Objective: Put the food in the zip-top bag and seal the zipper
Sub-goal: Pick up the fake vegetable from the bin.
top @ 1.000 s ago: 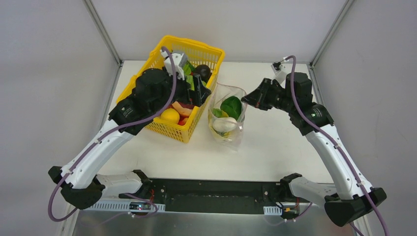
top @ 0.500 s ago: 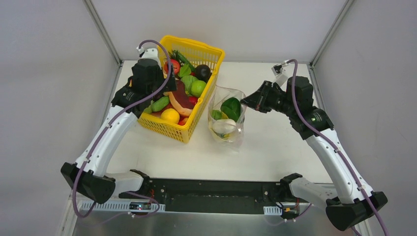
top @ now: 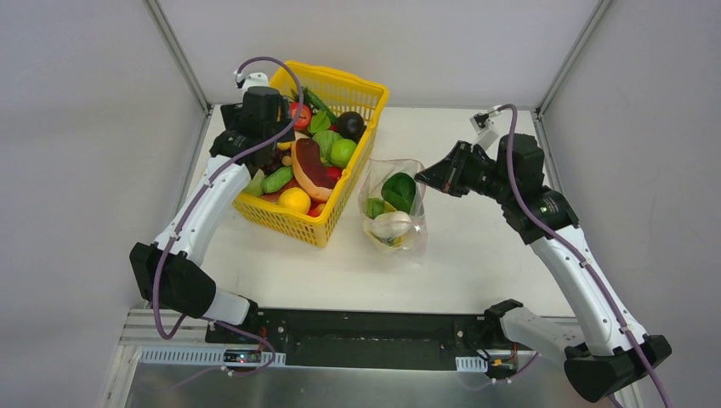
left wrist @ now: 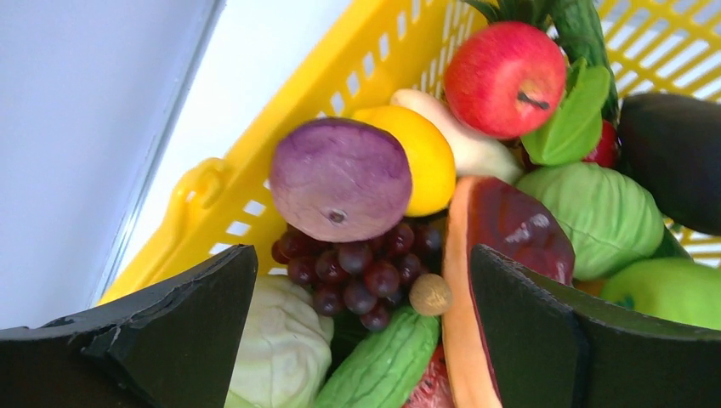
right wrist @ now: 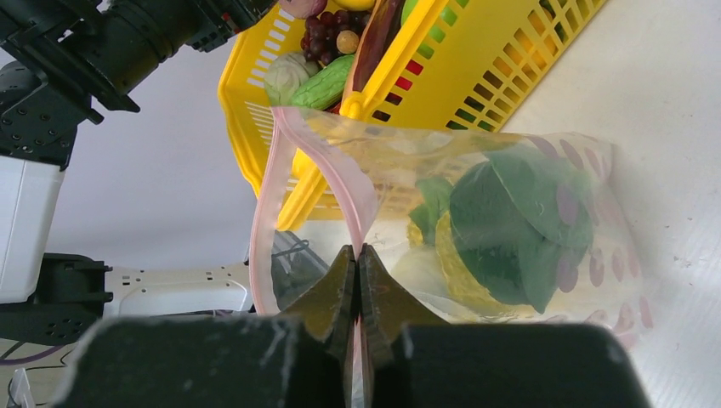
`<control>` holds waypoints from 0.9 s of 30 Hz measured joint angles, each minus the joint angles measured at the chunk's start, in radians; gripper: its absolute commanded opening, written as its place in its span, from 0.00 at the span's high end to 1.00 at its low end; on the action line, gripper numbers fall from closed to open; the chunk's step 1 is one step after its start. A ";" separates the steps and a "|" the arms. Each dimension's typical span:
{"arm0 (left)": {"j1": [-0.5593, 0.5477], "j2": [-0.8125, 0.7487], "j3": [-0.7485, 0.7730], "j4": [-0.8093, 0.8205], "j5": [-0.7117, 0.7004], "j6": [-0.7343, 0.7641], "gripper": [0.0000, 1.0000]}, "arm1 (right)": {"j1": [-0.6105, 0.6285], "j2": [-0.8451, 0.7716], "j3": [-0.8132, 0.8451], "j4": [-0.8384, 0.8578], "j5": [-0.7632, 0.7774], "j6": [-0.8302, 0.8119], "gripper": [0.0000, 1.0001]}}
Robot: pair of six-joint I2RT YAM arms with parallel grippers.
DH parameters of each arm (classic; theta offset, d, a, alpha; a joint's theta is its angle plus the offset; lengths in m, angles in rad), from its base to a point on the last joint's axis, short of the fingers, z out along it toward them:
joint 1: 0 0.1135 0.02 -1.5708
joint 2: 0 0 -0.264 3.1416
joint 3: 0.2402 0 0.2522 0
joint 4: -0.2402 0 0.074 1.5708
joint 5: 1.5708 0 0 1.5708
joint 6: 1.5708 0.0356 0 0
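The yellow mesh plastic basket [top: 285,223] stands far left, heaped with plastic toy food. The clear crinkly zip-top bag [top: 406,242] lies just beside its right wall, holding leafy greens [top: 400,189] and a white radish [top: 391,225].

The left gripper [left wrist: 361,259], fingers spread, hovers over a round purple vegetable [left wrist: 340,178] and dark grapes [left wrist: 366,272]; both lie between the fingers, untouched. This is probably pick selection.

The right gripper [right wrist: 358,251], fingers pressed together, pinches the pinkish zipper strip [right wrist: 262,212], apparently to hold the mouth open.
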 measured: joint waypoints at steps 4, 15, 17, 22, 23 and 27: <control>0.027 0.005 0.000 0.033 -0.027 0.001 0.01 | 0.000 -0.001 0.000 0.000 -0.007 0.003 0.97; 0.085 0.127 0.001 0.075 -0.021 -0.012 0.16 | 0.000 -0.001 -0.010 0.011 -0.031 0.017 0.97; 0.093 0.137 -0.003 0.084 -0.011 -0.017 0.21 | 0.000 -0.001 -0.012 0.014 -0.034 0.019 0.97; 0.110 0.138 -0.008 0.101 0.024 -0.031 0.48 | 0.000 -0.001 -0.013 0.018 -0.036 0.021 0.97; 0.111 0.138 -0.008 0.102 0.029 -0.034 0.53 | 0.000 -0.001 -0.013 0.018 -0.036 0.021 0.97; 0.111 0.121 -0.030 0.120 0.076 -0.044 0.63 | 0.000 -0.001 -0.015 0.019 -0.037 0.022 0.97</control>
